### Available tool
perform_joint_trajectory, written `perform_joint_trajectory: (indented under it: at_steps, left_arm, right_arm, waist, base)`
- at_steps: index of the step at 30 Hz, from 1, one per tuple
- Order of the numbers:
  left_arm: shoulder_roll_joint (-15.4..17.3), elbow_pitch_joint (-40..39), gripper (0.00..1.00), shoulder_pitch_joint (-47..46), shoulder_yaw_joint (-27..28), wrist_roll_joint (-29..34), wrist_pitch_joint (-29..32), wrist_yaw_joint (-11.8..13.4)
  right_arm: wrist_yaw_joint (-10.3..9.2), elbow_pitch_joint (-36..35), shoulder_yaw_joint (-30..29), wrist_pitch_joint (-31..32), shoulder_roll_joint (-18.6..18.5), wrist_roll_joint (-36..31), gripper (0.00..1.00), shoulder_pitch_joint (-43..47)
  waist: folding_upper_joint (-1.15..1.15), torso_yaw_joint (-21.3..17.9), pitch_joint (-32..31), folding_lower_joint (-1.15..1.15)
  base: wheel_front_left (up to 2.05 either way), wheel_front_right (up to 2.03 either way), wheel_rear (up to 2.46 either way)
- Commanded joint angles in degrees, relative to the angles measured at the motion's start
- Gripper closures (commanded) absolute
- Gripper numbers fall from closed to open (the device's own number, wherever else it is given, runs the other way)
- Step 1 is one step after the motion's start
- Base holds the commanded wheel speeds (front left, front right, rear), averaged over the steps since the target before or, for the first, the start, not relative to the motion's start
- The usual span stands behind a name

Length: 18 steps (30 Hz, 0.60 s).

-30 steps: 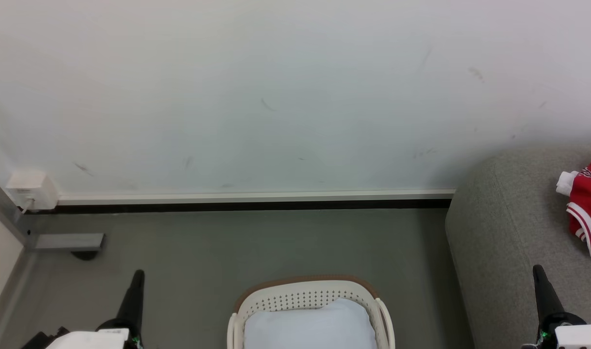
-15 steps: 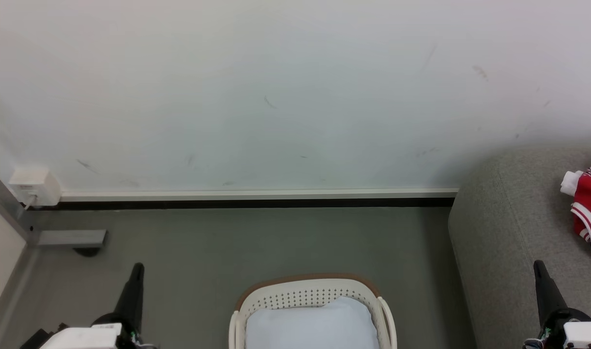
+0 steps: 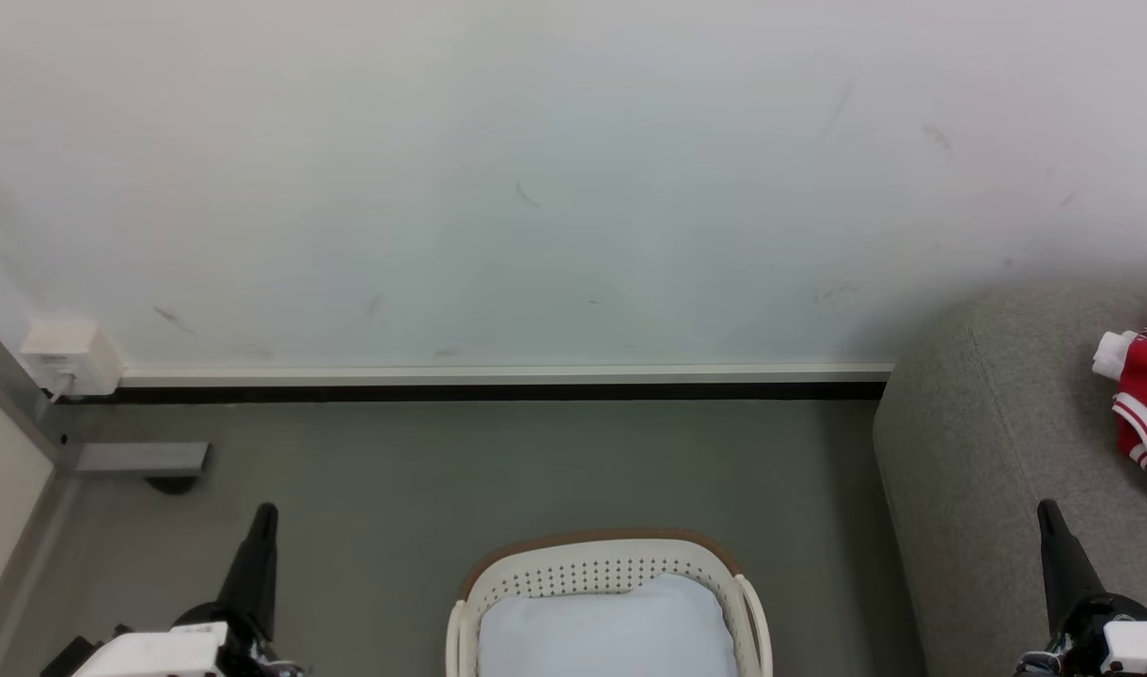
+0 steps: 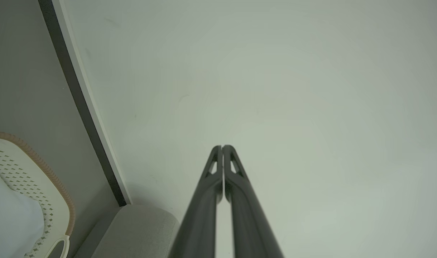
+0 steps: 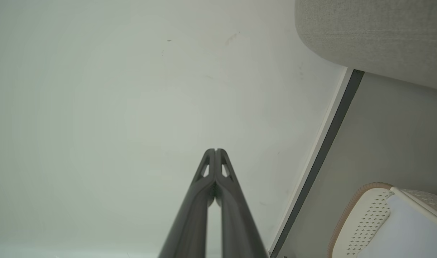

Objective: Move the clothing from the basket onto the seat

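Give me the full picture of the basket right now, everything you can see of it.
The basket is oval, cream-white plastic, with perforations in its wall, a brown band on the far rim and a looped handle at each side. It stands upright on the grey floor, left of the sofa and apart from it, its near end cut off by the head view's bottom edge. A pale white-blue cushion pad lies inside.

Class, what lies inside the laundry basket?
A pale cushion pad lies in the basket, covering its bottom. Anything under the pad is hidden, and the basket's near end is cut off.
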Motion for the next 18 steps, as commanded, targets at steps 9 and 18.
perform_joint_trajectory:
  at_steps: [9, 18]
  left_arm:
    - [0.1, -0.2, 1.0, -0.6, 0.1, -0.7, 0.3, -0.2]
    - [0.1, -0.2, 1.0, -0.6, 0.1, -0.8, 0.3, -0.2]
  right_arm:
    - [-0.12, -0.3, -0.2, 0.2, -0.4, 0.1, 1.0, -0.7]
    - [-0.12, -0.3, -0.2, 0.2, -0.4, 0.1, 1.0, -0.7]
  waist:
    - [0.0, 0.0, 0.0, 0.0]
    - [0.0, 0.0, 0.0, 0.0]
  base:
    - [0.0, 0.0, 0.0]
    - [0.0, 0.0, 0.0]
